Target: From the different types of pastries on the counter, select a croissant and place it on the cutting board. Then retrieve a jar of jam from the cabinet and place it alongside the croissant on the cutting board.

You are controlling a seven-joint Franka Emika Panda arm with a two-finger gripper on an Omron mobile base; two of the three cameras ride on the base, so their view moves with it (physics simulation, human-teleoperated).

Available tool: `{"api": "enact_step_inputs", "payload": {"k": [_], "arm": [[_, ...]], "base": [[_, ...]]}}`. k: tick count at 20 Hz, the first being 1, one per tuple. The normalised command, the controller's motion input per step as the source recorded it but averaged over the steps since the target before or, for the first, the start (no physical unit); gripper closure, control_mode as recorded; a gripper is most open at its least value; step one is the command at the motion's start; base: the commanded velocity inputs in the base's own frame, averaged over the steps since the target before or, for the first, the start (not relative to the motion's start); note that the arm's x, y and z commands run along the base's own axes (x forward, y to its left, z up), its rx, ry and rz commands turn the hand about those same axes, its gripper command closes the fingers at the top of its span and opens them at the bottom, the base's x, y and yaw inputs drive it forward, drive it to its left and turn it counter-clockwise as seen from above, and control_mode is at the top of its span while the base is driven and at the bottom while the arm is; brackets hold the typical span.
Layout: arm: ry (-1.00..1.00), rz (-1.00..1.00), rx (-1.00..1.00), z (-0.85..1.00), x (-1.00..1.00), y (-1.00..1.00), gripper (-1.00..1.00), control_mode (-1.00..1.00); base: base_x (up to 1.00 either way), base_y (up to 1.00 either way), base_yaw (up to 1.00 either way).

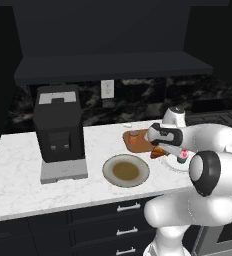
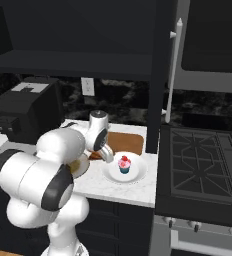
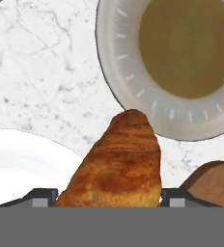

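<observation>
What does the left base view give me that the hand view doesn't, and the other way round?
Left base view alone: the black coffee machine, the cupcake on its white plate, and something orange on the cutting board. Hand view alone: the tool with a fingertip on each side of the croissant, close up. Both: croissant, cutting board, round grey-beige plate, marble counter.
</observation>
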Motion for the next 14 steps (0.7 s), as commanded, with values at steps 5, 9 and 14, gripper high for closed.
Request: {"api": "enact_step_inputs", "payload": {"k": [5, 9, 14], "arm": [[0.01, 0.05, -0.01, 0.25, 0.75, -0.26, 1.00, -1.00], [0.01, 0.05, 0.00, 0.23, 0.74, -0.28, 1.00, -1.00], [0.01, 0.09, 0.00, 0.00, 0.93, -0.12, 1.00, -1.00]], "base": [[0.00, 0.00, 0.00], [0.00, 0.00, 0.00], [0.00, 0.00, 0.00]]}}
